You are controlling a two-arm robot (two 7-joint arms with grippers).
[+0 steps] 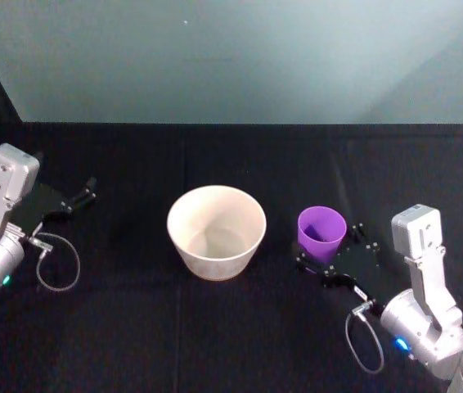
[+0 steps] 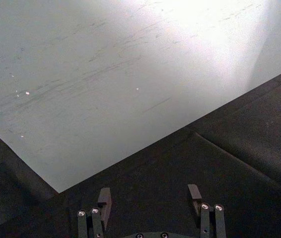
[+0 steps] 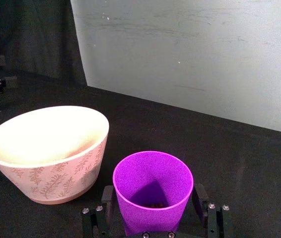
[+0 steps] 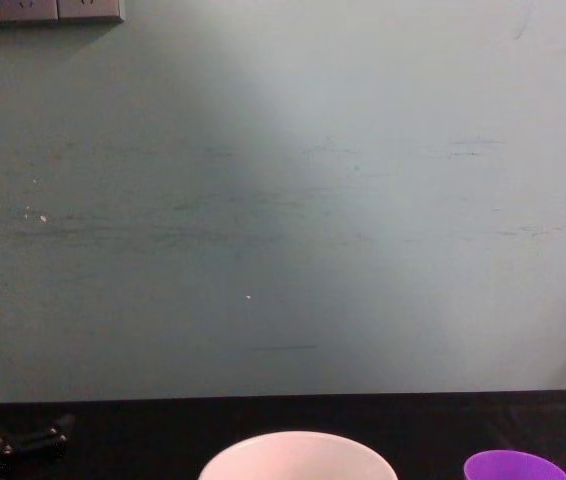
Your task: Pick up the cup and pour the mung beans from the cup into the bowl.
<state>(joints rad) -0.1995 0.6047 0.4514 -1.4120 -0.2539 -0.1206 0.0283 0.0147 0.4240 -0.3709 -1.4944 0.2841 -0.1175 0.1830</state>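
Purple cup point(image 1: 321, 233) stands upright on the black tablecloth point(image 1: 133, 327), just right of the wide pale bowl point(image 1: 216, 232), close enough that pouring should need only a short carry. Right gripper point(image 3: 153, 197) straddles the cup low down, jaws spread and not yet clamped, placed for a grasp. Left gripper point(image 2: 149, 196) sits parked far left, jaws apart, well away from the bowl.

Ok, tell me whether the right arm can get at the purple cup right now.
Probably yes: the right pincer is at the cup, open, a finger on each side, nothing between. The bowl stands apart; the left pincer is parked far off.
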